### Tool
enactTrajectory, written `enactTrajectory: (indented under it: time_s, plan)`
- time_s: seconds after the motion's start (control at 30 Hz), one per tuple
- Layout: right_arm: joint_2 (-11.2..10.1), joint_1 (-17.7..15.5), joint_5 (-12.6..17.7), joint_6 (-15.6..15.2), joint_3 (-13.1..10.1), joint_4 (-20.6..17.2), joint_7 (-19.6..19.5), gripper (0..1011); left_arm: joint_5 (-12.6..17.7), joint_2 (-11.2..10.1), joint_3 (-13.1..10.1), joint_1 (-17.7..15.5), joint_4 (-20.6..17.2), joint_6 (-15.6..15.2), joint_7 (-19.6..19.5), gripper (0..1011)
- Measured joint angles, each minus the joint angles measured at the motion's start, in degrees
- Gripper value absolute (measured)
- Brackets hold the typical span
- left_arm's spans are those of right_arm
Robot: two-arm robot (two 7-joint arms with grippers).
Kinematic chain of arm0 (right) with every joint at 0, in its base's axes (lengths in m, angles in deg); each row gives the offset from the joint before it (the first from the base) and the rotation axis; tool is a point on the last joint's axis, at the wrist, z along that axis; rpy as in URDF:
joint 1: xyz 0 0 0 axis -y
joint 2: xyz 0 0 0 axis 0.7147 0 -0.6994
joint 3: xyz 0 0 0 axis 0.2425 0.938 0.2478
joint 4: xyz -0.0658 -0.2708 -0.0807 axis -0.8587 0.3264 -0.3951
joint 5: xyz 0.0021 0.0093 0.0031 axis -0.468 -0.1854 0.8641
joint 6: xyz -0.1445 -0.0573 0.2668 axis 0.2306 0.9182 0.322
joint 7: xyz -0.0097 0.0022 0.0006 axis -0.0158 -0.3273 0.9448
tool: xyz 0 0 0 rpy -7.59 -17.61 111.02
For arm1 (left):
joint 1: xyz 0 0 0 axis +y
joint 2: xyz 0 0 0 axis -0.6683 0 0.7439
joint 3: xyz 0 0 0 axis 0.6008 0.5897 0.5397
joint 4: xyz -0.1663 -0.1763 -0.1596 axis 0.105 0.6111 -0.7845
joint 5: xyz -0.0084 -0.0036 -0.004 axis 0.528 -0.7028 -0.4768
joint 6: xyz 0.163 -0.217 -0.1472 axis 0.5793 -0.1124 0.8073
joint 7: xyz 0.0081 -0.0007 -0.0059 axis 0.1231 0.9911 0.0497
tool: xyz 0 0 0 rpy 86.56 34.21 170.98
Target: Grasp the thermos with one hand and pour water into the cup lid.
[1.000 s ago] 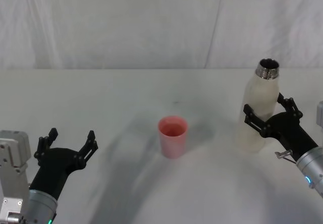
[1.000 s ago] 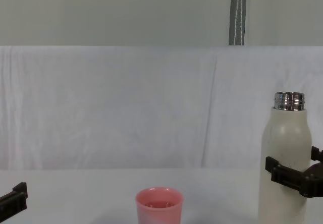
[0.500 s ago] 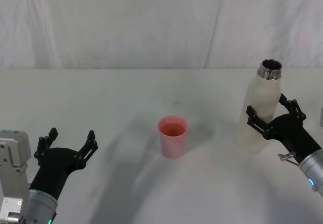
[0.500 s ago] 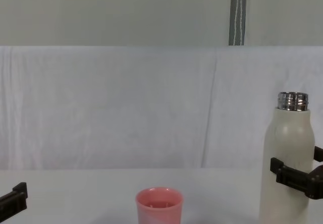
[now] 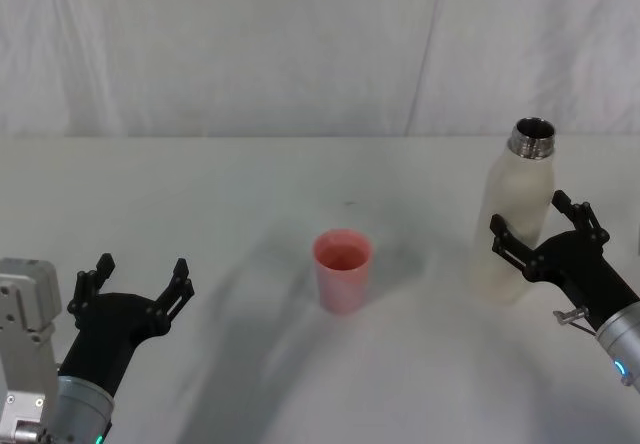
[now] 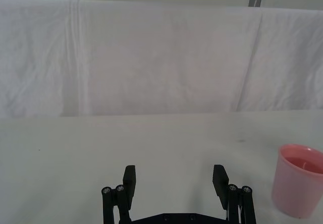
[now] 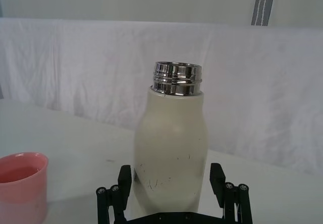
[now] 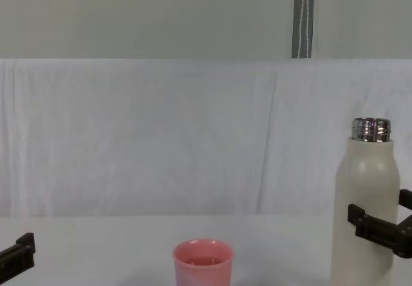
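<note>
**Thermos upright at right, framed by spread right fingers**

At lower left of the head view: left gripper (image 5: 137,275), parked low over the white table (image 5: 230,184), fingers spread wide with nothing between them, well apart from everything else. Same in the left wrist view: two black fingers (image 6: 129,180) standing apart over bare tabletop, pink cup off to one side.

At centre of the head view, slightly below the middle: cup lid (image 5: 343,270), a small pink tapered cup, upright on the table, mouth open, pinkish inside; contents too unclear to name. In the chest view, bottom centre, only the upper part above the frame edge (image 8: 202,263).

At right of the head view: thermos (image 5: 516,204), cream-white, uncapped, shiny threaded steel neck at the top, standing upright on the table, well apart from the cup lid. Near the right edge in the chest view as well (image 8: 364,192), much taller than the cup.

At lower right: right gripper (image 5: 542,230), released, its two black fingers straddling the lower body of the bottle, one on either side. In the right wrist view, fingers (image 7: 124,178) just beside the bottle's flanks; touching or a narrow gap, cannot tell.

Behind everything: creased white cloth backdrop (image 5: 300,44).
</note>
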Motion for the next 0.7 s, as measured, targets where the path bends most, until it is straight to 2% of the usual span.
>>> enactTrajectory:
  time_s: [0.7]
  plan:
    - [-0.2,-3.08,0.15,-0.86,-0.41,-3.05,-0.8,1001,0.0,0.0,0.0,0.0,0.0,0.0,0.0,1001]
